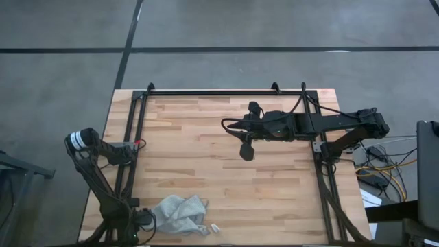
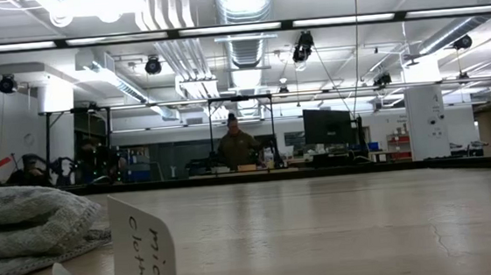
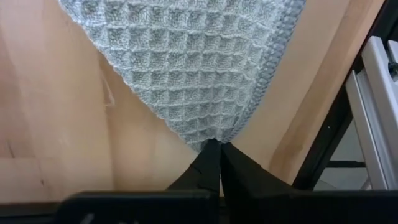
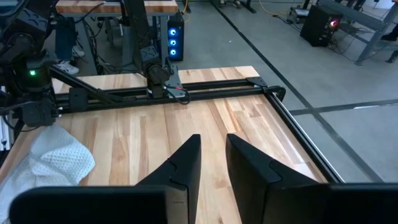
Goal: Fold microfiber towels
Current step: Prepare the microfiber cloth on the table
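The microfiber towel [image 1: 180, 214] lies crumpled in a heap at the near left corner of the bench [image 1: 226, 158], with a small white tag [image 1: 214, 227] just beside it. The left claw [image 3: 214, 163] is closed tight on one corner of the towel, holding only the very tip of the hem. The right claw [image 4: 213, 163] hovers over the middle of the bench, well apart from the towel, its jaws a little apart and holding nothing.

Risks, as judged: the thin corner pinch may slip free on lifting; the bunched cloth may drag as one lump instead of spreading; pulling toward the bench edge could snag the towel on the black frame rail [image 1: 130, 158].
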You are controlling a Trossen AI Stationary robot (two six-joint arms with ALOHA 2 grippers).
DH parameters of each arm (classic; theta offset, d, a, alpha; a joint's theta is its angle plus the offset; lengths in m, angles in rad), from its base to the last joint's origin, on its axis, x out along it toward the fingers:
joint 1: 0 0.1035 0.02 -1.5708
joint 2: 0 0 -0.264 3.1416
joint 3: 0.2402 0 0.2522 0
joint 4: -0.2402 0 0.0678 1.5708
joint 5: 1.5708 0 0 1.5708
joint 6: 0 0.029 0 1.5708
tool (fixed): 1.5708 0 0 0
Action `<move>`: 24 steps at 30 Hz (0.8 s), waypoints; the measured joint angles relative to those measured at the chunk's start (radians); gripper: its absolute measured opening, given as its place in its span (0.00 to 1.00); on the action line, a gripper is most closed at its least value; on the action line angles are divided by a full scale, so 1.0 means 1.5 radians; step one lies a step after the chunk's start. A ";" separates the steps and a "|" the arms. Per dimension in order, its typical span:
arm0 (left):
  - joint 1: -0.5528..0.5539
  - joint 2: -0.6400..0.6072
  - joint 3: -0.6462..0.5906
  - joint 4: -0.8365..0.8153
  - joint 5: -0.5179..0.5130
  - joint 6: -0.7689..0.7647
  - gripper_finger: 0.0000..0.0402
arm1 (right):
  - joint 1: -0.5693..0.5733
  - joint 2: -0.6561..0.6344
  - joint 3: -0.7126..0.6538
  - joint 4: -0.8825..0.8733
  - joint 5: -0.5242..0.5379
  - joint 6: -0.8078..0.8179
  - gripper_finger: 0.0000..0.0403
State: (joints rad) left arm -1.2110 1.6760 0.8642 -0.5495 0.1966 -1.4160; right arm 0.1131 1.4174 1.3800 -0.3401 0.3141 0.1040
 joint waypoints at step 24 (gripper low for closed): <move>0.001 -0.078 0.001 -0.049 -0.050 -0.052 0.00 | 0.000 0.000 0.000 0.000 0.000 0.000 0.18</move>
State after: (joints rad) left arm -1.2098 1.5589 0.8658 -0.6231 0.1211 -1.4940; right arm 0.1131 1.4174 1.3800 -0.3401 0.3141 0.1040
